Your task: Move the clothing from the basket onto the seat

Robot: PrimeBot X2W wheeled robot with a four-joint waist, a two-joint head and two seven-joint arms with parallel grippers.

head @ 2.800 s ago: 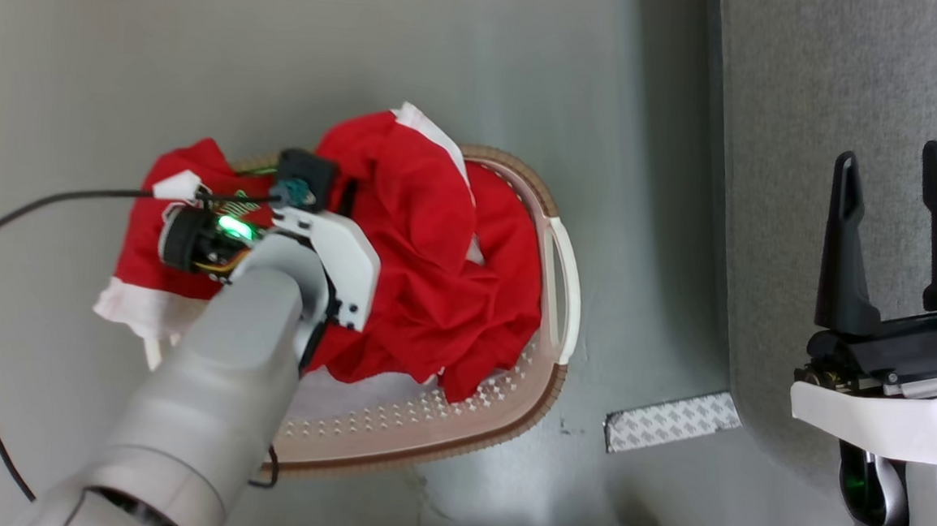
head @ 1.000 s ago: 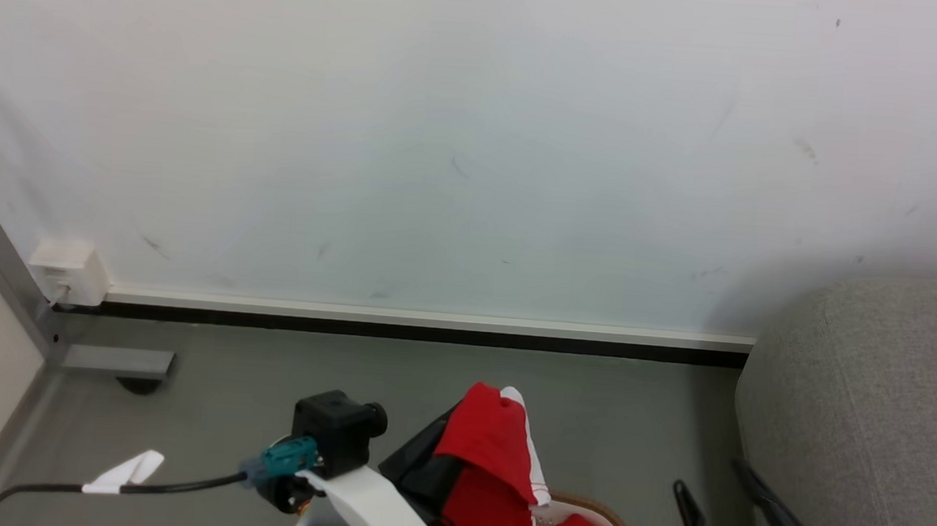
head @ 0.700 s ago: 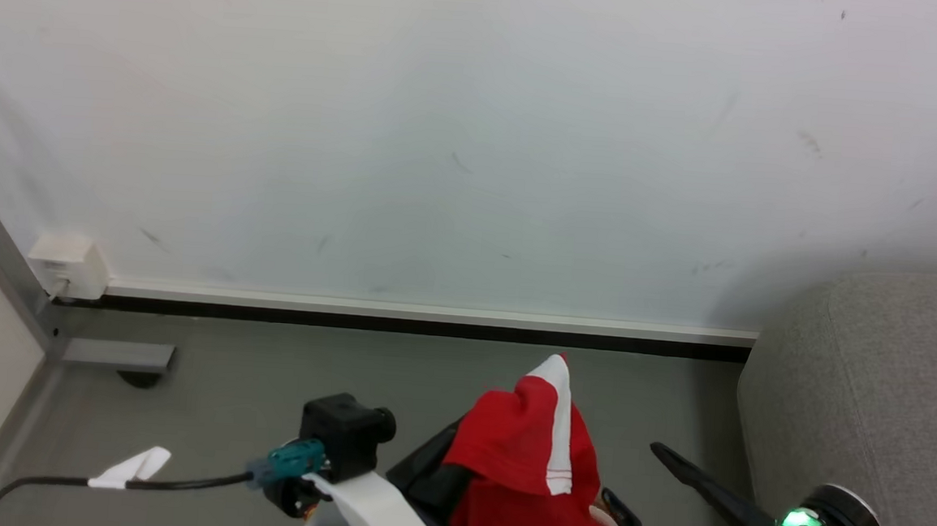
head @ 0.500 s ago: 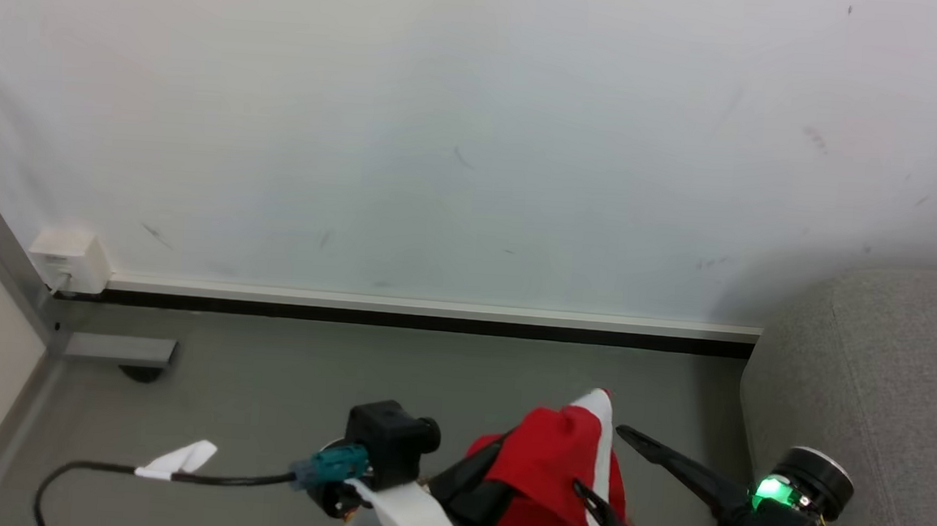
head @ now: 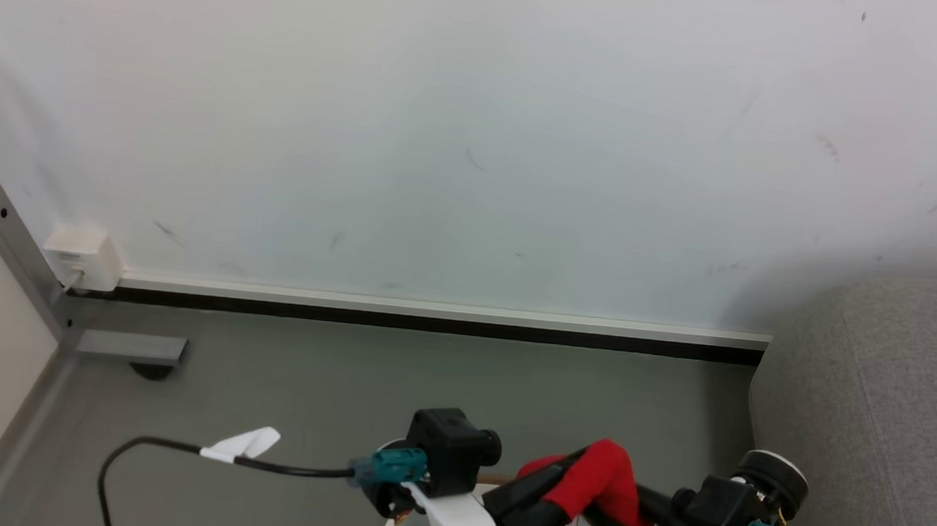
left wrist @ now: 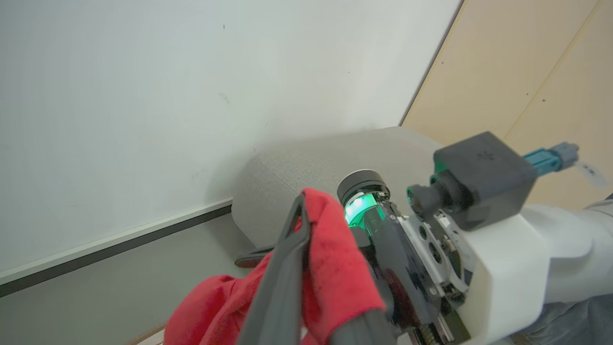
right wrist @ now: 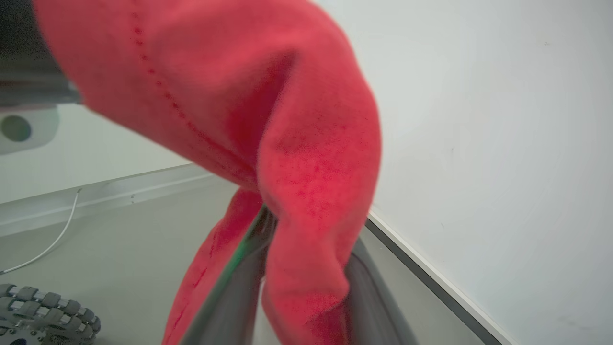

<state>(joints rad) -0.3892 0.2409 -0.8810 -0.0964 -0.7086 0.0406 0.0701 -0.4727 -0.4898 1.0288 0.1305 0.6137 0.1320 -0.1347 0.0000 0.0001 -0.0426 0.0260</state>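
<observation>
The red clothing point(head: 602, 474) hangs lifted at the bottom of the head view. My left gripper point(head: 565, 476) is shut on it. In the left wrist view the cloth point(left wrist: 335, 273) drapes over that gripper's dark fingers point(left wrist: 282, 278). My right gripper point(head: 649, 510) reaches in from the right. In its own wrist view its two fingers point(right wrist: 230, 297) stand on either side of a hanging red fold point(right wrist: 306, 158); whether they pinch it is unclear. The light-grey seat point(head: 875, 402) rises at the right, also behind the right wrist point(left wrist: 335, 158). The basket is mostly hidden below the arms.
A pale wall with a dark skirting strip point(head: 432, 326) runs across the back above grey floor. A grey metal post and foot point(head: 130, 346) and a white socket box point(head: 82, 260) sit at the left. A black cable with a white tag point(head: 242, 444) trails from my left wrist.
My right gripper has swung left to the raised cloth and its fingers have drawn in around it. The left gripper and cloth have shifted right and higher; some white still shows beneath the red.
</observation>
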